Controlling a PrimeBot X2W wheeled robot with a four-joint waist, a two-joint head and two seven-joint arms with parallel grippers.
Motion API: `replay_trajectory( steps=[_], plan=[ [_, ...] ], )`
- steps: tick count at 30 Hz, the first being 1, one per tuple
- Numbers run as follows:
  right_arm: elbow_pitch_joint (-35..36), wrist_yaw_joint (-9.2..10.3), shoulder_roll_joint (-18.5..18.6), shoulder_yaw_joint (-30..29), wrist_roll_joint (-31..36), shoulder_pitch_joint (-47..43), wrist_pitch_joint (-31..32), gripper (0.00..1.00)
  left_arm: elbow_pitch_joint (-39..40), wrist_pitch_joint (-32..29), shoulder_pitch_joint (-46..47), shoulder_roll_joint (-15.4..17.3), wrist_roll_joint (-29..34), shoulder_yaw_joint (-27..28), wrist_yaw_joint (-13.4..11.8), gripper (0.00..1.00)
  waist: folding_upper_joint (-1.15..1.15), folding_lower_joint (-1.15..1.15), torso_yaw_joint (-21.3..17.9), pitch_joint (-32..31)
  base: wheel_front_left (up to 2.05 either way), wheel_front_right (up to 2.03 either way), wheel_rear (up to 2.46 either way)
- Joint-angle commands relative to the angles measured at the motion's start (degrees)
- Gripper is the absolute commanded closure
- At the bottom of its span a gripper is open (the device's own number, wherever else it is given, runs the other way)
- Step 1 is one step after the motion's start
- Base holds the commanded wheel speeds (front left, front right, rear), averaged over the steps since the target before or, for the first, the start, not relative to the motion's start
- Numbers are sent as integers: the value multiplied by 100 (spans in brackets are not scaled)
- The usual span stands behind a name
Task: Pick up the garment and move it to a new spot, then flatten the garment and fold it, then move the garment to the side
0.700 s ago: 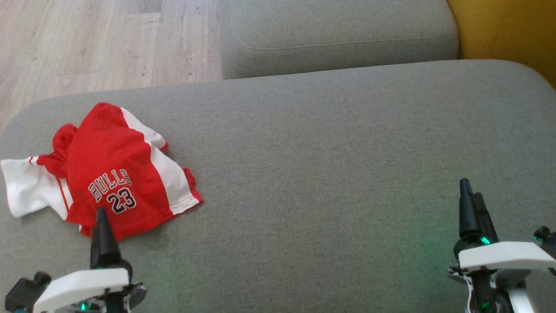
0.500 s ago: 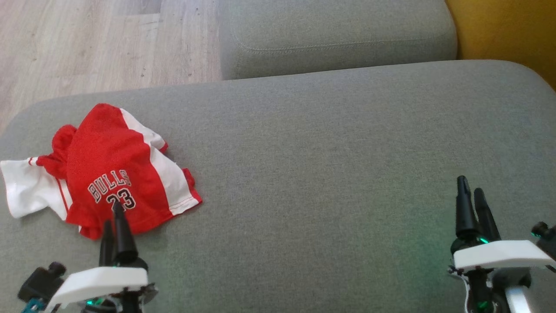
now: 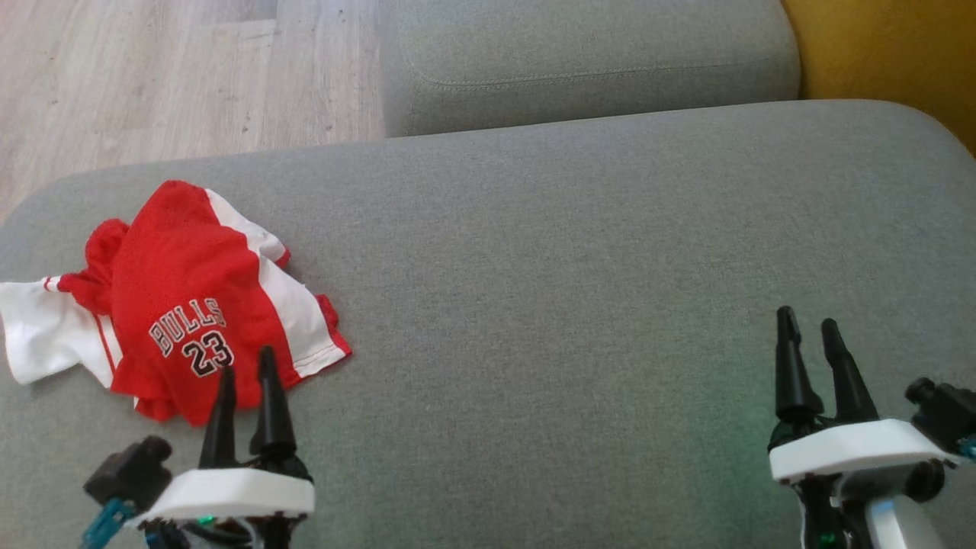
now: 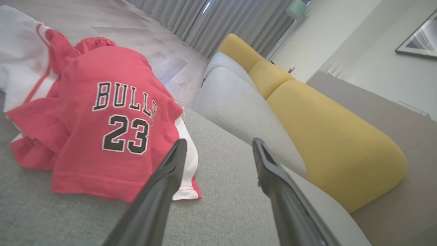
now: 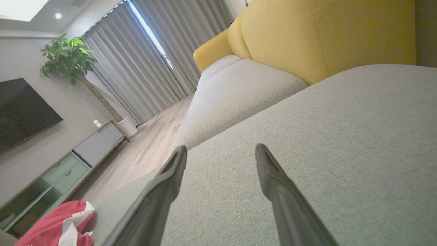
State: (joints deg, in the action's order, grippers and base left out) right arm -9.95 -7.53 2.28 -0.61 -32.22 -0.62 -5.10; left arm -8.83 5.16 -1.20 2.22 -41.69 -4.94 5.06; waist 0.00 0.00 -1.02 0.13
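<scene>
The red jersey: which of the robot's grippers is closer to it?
Left. The left gripper hovers open right at the near edge of the jersey. The right gripper, also open, is far off to the right across the sofa cushion.

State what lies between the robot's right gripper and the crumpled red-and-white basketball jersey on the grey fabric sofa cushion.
Bare grey fabric cushion separates the right gripper from the red-and-white jersey, as the head view shows.
</scene>
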Motion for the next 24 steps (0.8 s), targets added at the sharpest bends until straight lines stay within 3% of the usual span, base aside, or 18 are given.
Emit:
replay_trajectory(
  steps=[1,6,12,24],
  plan=[
    [239,2,38,136,256,290,-90,0,235,80,218,85,269,12,5,0,0,0,-6,4,0,0,0],
    [233,3,39,217,595,287,-158,0,191,148,241,161,691,-132,-60,0,0,0,-19,8,0,0,0],
    [250,3,42,245,1260,300,-276,0,81,266,293,329,1395,-432,-320,0,0,0,-40,9,0,0,0],
    [226,3,47,417,2343,319,-478,0,14,470,370,595,2231,-943,-695,0,0,0,-78,6,0,0,0]
  ],
)
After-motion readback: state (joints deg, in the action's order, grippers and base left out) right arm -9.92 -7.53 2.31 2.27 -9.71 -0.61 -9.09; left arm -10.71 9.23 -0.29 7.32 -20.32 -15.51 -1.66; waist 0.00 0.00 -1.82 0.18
